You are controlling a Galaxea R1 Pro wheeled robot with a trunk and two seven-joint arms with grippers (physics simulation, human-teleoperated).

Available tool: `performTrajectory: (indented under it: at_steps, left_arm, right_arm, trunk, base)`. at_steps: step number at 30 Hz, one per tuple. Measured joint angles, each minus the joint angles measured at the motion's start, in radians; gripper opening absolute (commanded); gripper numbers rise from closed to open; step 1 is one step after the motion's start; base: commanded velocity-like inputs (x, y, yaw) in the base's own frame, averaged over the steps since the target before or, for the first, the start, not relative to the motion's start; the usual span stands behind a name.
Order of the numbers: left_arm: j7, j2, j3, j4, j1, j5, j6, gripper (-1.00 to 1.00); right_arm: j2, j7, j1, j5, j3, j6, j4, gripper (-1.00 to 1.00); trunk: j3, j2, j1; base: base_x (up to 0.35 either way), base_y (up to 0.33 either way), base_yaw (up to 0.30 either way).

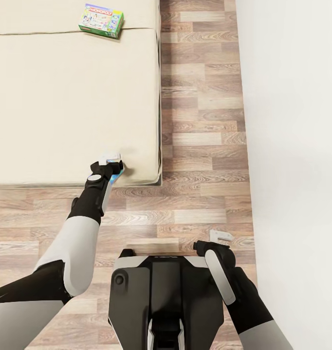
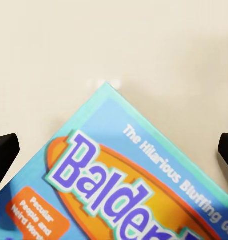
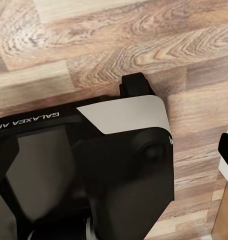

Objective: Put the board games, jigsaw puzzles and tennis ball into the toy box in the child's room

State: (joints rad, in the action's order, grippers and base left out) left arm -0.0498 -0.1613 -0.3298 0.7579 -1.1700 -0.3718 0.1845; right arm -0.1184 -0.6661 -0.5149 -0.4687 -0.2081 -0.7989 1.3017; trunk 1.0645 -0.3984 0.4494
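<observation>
Left pincer [image 1: 115,164]: mine, reached out over the near corner of the bed [image 1: 64,107]. Its fingertips [image 2: 3,152] sit at opposite edges of the left wrist view, so it stands spread wide, pinching nothing.
Balderdash box [image 2: 129,185]: a board game lying flat on the mattress, directly beneath my left pincer, one corner pointing ahead between the fingertips. From the head view only a blue sliver shows under the wrist.
Monopoly box [image 1: 101,20]: second board game, far ahead of the left pincer near the far side of the bed, well apart from it.
Handling, judged: flat cardboard, light, stiff along the edges, lid glossy and likely slippery. The soft mattress will give under pressure. The lid may lift off if gripped by the top alone.
Where to hold, judged: across a thin edge or the corner, one finger above and one below, clamping lid and base together.
Right pincer [image 1: 219,238]: low beside my base, over the wood floor [image 1: 205,126]. One dark fingertip [image 3: 226,150] shows at each side edge of the frame; it is spread wide.
Hidden: most of the Balderdash box is cut off; its thickness and far edges are unseen. Contact with the lid is hard to judge.
</observation>
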Motion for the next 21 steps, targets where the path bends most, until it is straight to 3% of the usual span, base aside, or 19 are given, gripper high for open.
performTrajectory:
  at_steps: [21]
  left_arm:
    - [0.0,0.0,0.0,0.0,0.0,0.0,0.0,1.0]
  right_arm:
    - [0.0,0.0,0.0,0.0,0.0,0.0,0.0,1.0]
  trunk:
    - [0.0,0.0,0.0]
  base:
    - [-0.035,0.0,0.0]
